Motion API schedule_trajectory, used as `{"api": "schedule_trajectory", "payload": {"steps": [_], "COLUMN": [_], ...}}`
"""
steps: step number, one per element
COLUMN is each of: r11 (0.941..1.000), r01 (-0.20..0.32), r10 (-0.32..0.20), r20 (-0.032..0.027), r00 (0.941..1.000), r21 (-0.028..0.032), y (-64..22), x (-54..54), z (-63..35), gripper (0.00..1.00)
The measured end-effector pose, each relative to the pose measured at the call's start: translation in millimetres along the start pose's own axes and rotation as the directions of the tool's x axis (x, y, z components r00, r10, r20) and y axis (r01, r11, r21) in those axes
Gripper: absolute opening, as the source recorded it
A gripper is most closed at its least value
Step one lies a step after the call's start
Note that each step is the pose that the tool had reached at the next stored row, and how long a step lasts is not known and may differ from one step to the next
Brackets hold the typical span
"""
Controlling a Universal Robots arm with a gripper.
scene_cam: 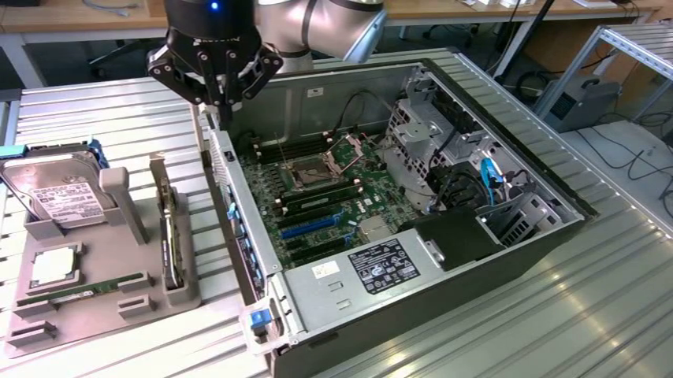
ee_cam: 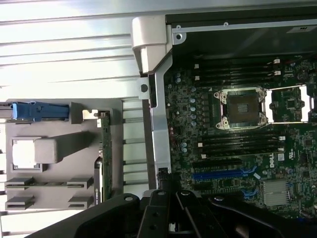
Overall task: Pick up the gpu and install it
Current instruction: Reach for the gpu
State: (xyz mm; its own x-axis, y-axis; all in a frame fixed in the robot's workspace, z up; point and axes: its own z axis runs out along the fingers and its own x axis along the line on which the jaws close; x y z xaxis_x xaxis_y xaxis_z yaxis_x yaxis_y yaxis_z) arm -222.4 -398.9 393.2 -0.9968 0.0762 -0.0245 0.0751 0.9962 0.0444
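Currently the end effector [scene_cam: 221,106] hangs above the back corner of the open PC case [scene_cam: 315,98], right over the side wall's top edge, pointing down. Its tips look drawn narrow w/ nothing between them. In the wrist view the end effector [ee_cam: 166,186] sits over that same wall strip, w/ the motherboard [ee_cam: 237,139] on one side and the grey parts holder [ee_cam: 59,148] on the other.

The gpu [scene_cam: 166,236] is not picked up. It stands on edge in a slot of the grey parts holder [scene_cam: 147,303], outside the case, well apart from the end effector, toward the exterior view's left of it and nearer the camera. From the wrist cam the gpu [ee_cam: 105,148] reads as a thin strip, seen edge-on, w/ a silvery end piece.

Further out from the end effector than the gpu, same holder: a hard drive [scene_cam: 53,193] w/ white label leaning upright, a CPU chip [scene_cam: 53,268] lying flat, and a green memory stick [scene_cam: 90,287] just beside it.

Inside the case, on the other side of the end effector: motherboard [scene_cam: 315,197] w/ open CPU socket [scene_cam: 315,168] and blue expansion slots [scene_cam: 310,227], no card in them. Holder and case both rest on a slatted metal tabletop [scene_cam: 94,110].
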Motion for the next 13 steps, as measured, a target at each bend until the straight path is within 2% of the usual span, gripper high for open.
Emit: {"api": "schedule_trajectory", "payload": {"steps": [13], "r11": [1.0], "r01": [0.0], "r10": [0.0], "r20": [0.0001], "r00": [1.0], "r21": [-0.0001], "y": [-0.5], "x": [7.0], "z": [-0.1], "gripper": [0.11]}}
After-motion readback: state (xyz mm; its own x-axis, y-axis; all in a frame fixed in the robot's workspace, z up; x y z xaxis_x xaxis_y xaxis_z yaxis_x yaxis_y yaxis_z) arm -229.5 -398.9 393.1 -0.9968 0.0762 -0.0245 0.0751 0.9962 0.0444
